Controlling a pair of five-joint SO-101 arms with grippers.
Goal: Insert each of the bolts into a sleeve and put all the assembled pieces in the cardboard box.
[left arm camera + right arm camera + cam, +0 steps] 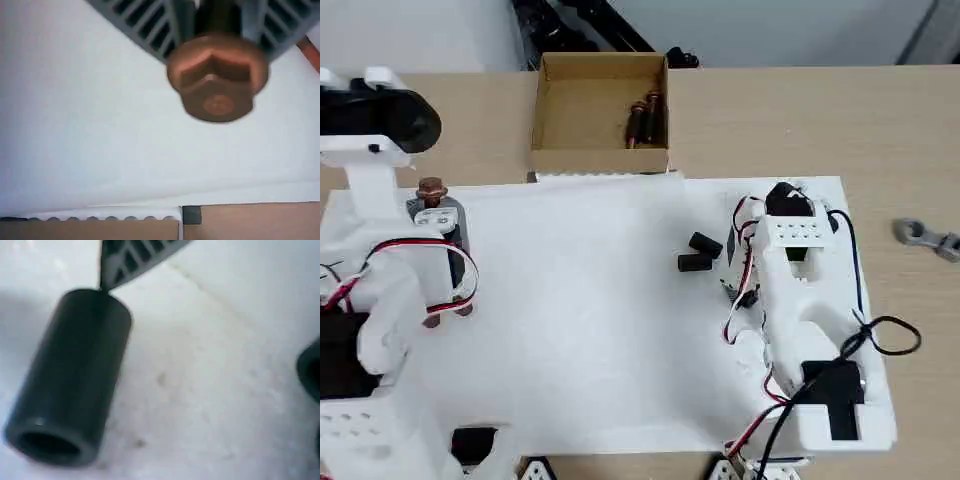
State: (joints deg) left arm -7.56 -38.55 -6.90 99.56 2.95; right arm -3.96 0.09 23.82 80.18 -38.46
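Observation:
My left gripper (436, 212) hangs at the left edge of the white mat (590, 320), shut on a copper bolt (430, 189) whose hex head (217, 77) sticks out between the grey fingers (140, 20). More copper bolts (448, 312) lie on the mat under that arm. Two black sleeves (705, 243) (693, 263) lie right of the mat's centre, with my right gripper (727, 264) beside them. Up close, one finger (127, 262) touches the end of a lying sleeve (67, 390), which is not gripped. The cardboard box (555, 105) holds assembled pieces (645, 120).
The second sleeve (310, 370) lies close beside the first. A metal wrench (925, 237) rests on the wooden table to the right of the mat. The box stands just past the mat's far edge. Open mat stretches between the two arms.

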